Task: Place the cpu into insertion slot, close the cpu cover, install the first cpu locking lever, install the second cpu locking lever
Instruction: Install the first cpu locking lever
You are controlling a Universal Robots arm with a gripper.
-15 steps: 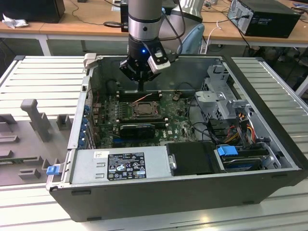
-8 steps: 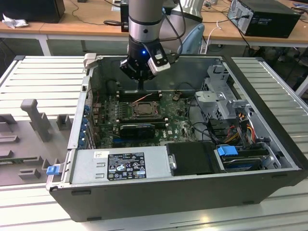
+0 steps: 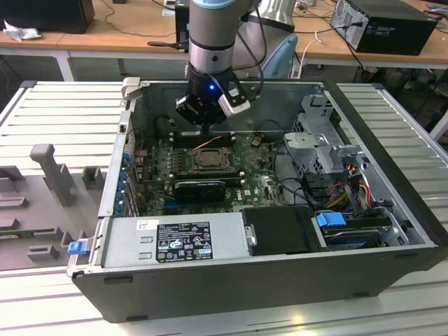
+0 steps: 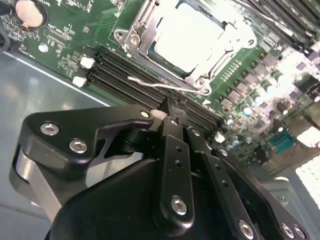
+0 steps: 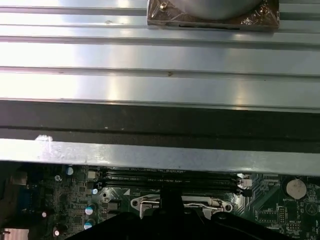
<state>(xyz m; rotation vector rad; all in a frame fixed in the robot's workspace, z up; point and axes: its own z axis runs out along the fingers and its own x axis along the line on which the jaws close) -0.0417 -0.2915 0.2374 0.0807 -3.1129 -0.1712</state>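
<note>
Arm (image 3: 211, 35) upright, gripper (image 3: 199, 120) pointing down

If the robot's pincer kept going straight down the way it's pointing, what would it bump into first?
Probably the dark memory slots beside the cpu socket; the pincer points down at them. Depth is hard to judge, so it may meet the thin locking lever first.

The exterior view looks down from above and in front of the open computer case (image 3: 231, 280), far enough back to take in the whole case, the ribbed desk (image 3: 56, 112) and the arm (image 3: 213, 42) reaching in. The second wrist view looks past the end effector (image 4: 167, 117) at close range onto the motherboard (image 4: 65, 45) and its socket (image 4: 187, 40). The first wrist view faces across the case wall (image 5: 160, 155) toward the desk (image 5: 160, 55). Both wrist views share the socket (image 5: 180, 202) and neighbouring memory slots (image 5: 170, 177).
</note>
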